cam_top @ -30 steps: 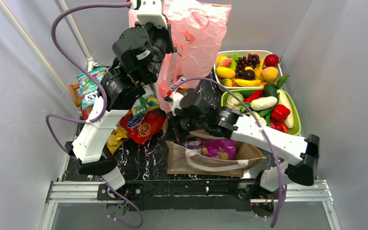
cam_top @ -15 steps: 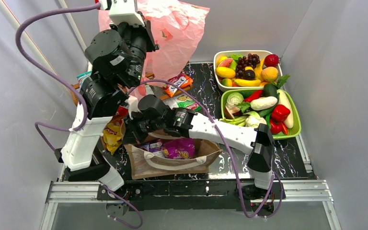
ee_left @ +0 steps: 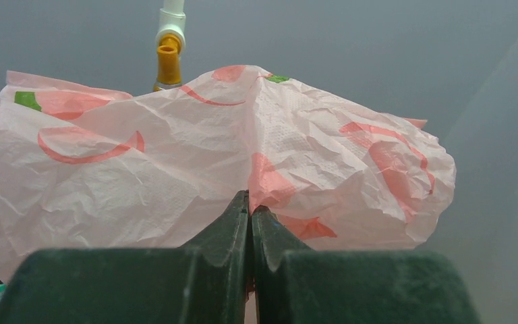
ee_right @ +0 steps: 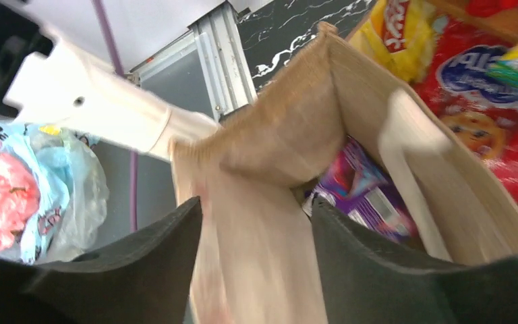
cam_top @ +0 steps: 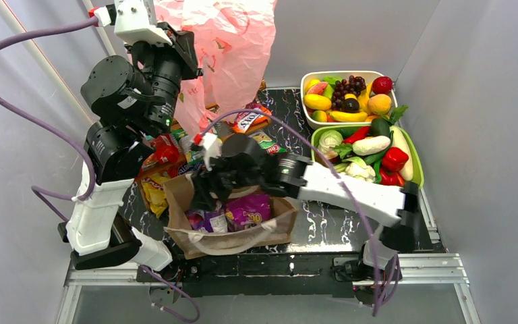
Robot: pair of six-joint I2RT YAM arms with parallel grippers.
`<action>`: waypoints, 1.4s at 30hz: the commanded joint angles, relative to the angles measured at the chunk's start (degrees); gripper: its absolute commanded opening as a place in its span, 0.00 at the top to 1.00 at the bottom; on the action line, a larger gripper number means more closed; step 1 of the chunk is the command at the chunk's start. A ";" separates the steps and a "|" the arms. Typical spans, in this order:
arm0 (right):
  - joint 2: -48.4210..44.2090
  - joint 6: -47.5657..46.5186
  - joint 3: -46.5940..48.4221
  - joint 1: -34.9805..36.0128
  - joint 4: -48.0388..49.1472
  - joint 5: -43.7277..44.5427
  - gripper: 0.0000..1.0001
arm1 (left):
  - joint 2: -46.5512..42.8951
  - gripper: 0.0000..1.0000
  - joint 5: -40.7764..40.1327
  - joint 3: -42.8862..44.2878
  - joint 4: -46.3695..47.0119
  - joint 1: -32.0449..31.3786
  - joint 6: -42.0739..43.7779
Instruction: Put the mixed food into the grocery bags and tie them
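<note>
Off to my right, a white tray (cam_top: 340, 72) sat at the far end of the black marbled table (cam_top: 324, 221), with a green tray (cam_top: 419, 174) just beside it on the near side. Before me, a white pipe (ee_left: 173, 13) with a yellow fitting (ee_left: 168, 61) ran up the grey wall (ee_left: 378, 54).

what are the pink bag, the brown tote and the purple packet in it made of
pink bag: thin plastic film, going by the fine crinkles and soft sheen.
brown tote: matte kraft paper or stiff non-woven fabric; it holds boxy creased walls, but I cannot tell which.
purple packet: probably a glossy foil-type wrapper, as it shows bright highlights.
</note>
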 commanded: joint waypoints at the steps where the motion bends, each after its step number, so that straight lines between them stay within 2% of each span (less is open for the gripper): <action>1: -13.55 -4.48 -3.40 0.20 -3.58 7.04 0.27 | 0.67 0.99 3.13 0.17 2.55 0.27 -4.42; 4: -19.44 -5.87 -6.22 0.20 -5.58 10.96 0.21 | 2.07 0.99 5.07 1.83 2.34 0.27 -6.54; 7: -24.79 -6.53 -7.98 0.20 -8.13 18.48 0.19 | 3.15 0.99 6.91 2.83 2.85 0.30 -8.88; 9: -29.04 -6.28 -10.56 0.20 -8.00 26.78 0.19 | 4.05 0.99 7.91 3.97 2.38 0.29 -11.06; 11: -33.49 -5.64 -14.39 0.20 -6.21 33.65 0.13 | 4.73 0.99 9.28 4.11 2.45 0.29 -13.75; 14: -39.23 -5.05 -21.06 0.13 -1.97 43.13 0.10 | 4.82 1.00 11.09 1.11 4.48 0.25 -17.59; 18: -42.85 -1.63 -25.29 -0.16 -0.23 57.97 0.06 | 6.10 1.00 13.82 0.27 5.29 0.26 -22.71; 25: -42.51 -4.91 -27.58 -3.63 8.24 67.06 0.04 | 8.15 1.00 18.39 0.58 3.91 0.30 -31.75; 28: -41.46 -3.57 -27.79 -8.19 10.29 66.63 0.05 | 7.27 1.00 19.73 -1.46 4.36 0.28 -34.92; 32: -39.65 -2.25 -26.52 -12.94 10.41 65.41 0.21 | 6.25 1.00 21.03 -3.24 4.57 0.26 -36.55; 38: -39.77 -6.38 -26.69 -15.87 11.87 64.46 0.58 | 4.62 1.00 20.91 -5.60 4.53 0.30 -37.18; 42: -42.49 -5.83 -27.00 -16.06 7.43 61.28 0.88 | 4.44 1.00 19.64 -6.44 4.17 0.30 -35.70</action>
